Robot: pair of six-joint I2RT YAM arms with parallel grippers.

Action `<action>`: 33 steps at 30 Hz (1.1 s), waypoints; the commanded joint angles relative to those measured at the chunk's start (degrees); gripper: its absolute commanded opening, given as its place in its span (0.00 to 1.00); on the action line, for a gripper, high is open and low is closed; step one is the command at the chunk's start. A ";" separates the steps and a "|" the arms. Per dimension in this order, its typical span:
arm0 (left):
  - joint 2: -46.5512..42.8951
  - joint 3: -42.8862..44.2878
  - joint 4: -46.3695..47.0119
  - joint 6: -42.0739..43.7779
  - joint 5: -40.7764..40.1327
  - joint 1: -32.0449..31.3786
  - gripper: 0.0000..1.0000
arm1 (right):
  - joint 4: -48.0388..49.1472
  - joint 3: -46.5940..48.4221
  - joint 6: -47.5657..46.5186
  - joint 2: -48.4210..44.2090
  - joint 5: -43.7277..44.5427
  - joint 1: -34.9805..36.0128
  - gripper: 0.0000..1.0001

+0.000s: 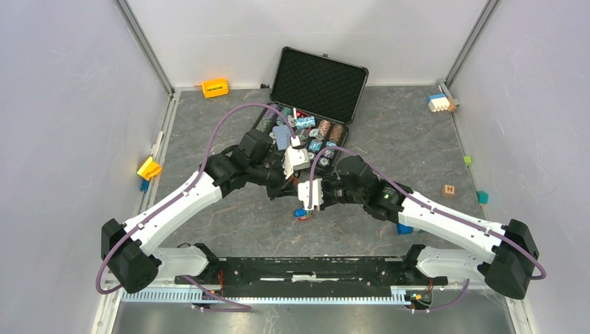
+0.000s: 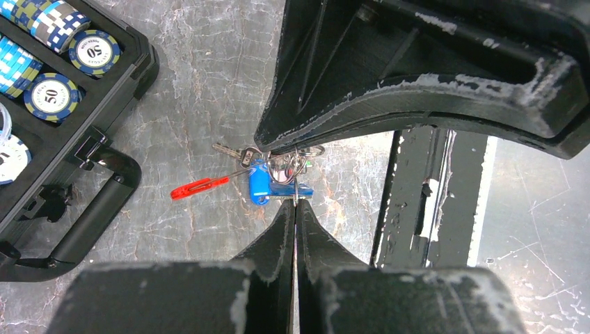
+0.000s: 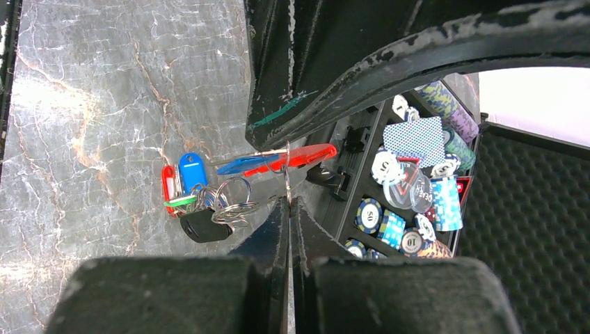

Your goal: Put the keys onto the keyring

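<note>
Ok so left side first: the left fingers (image 2: 278,243) are pressed together on a thin bit of metal wire at the edge of a small bunch. I read that bunch as the keyring (image 2: 299,163), with its long red fob (image 2: 202,186) sticking out sideways and a blue-capped key (image 2: 259,181) right by the loops. I can't say for sure it's ring wire and not a key blade in the pinch, it's too fine. In the middle, the whole thing looks lifted a little off the counter (image 3: 90,104), between the two arms. Over on the right, the right fingers (image 3: 275,236) are also squeezed shut on a thin wire loop, with the red fob and a blue cap hanging just past the tips. The other keys (image 3: 189,172) (red, blue and green caps) hang bunched in the air just beside them. My take: one side should only anchor the ring while the other slides the key round the coil. Use small twists and no tugging apart, or the wire could pop out. Then do the other ones one at a time.
</note>
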 commanded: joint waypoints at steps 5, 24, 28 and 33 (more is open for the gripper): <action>-0.03 2.48 1.61 2.28 -0.04 -0.36 0.02 | 1.91 1.96 0.42 -0.25 -1.40 0.32 0.00; 0.19 2.24 2.13 1.96 -1.50 -0.54 0.02 | 1.64 1.91 0.27 -0.43 -2.11 0.41 0.00; -0.12 1.86 2.49 1.70 -1.51 -0.54 0.02 | 1.54 1.87 0.18 -0.39 -2.07 0.41 0.00; -0.12 2.13 2.50 1.67 -1.36 -0.54 0.02 | 1.52 1.94 0.17 -0.43 -2.29 0.41 0.00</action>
